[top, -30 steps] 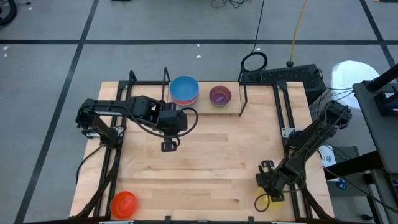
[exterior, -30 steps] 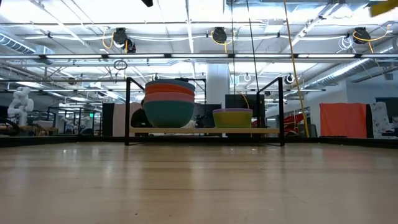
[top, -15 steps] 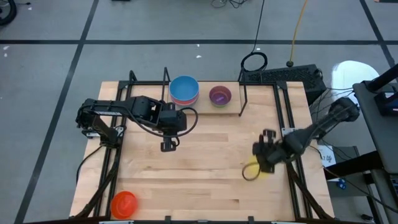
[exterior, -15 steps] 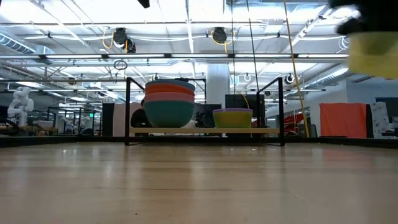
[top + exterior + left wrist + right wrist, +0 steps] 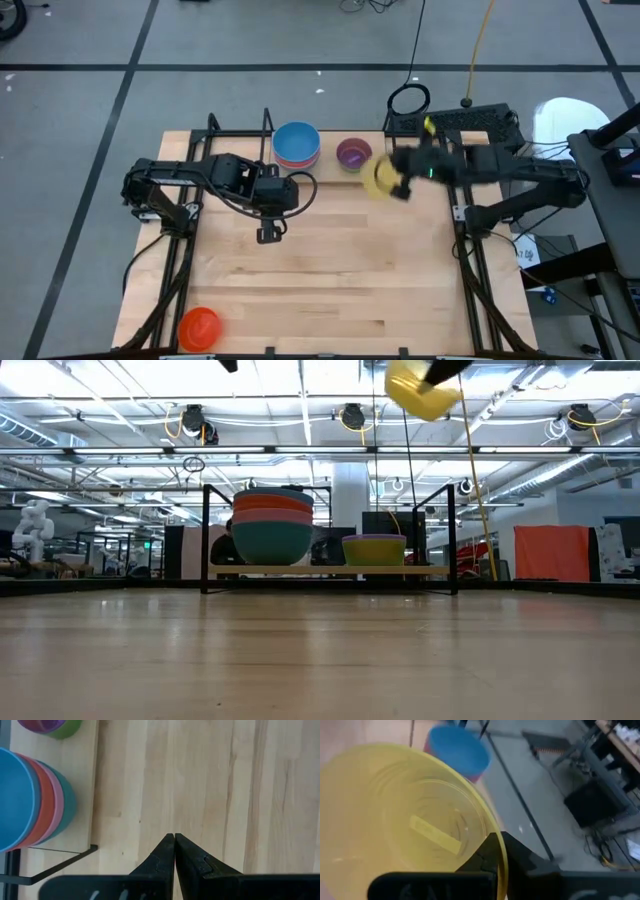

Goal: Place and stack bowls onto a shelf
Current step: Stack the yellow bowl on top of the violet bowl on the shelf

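My right gripper (image 5: 398, 174) is shut on the yellow bowl (image 5: 380, 178) and carries it high above the shelf's (image 5: 330, 570) right end; in the low view the bowl (image 5: 422, 388) hangs well over the uprights. On the shelf board sit a stack of bowls with blue on top (image 5: 296, 145) (image 5: 272, 525) (image 5: 30, 800) and a purple bowl nested in another (image 5: 354, 154) (image 5: 374, 548). A red bowl (image 5: 198, 326) rests on the table's near left corner. My left gripper (image 5: 271, 234) (image 5: 174, 836) is shut and hovers over the table in front of the shelf. My right gripper holds the yellow bowl by its rim (image 5: 498, 847), one finger (image 5: 481, 857) inside the bowl and the other outside. The fingers slant down from the table's right. The bowl is lifted clear and tilted.
Thin black uprights (image 5: 205, 538) (image 5: 453, 538) stand at the shelf's ends. Black frame rails run along the table's left (image 5: 175, 270) and right (image 5: 470, 270) sides. A black box (image 5: 455, 125) sits just beyond the far right corner. Bare wood (image 5: 330, 270) spreads in front of the shelf.
My right gripper has carried the yellow bowl from the table's near right corner up and toward the far edge and the left, to a spot over the shelf's right end. The bowl has been lifted high off the table.
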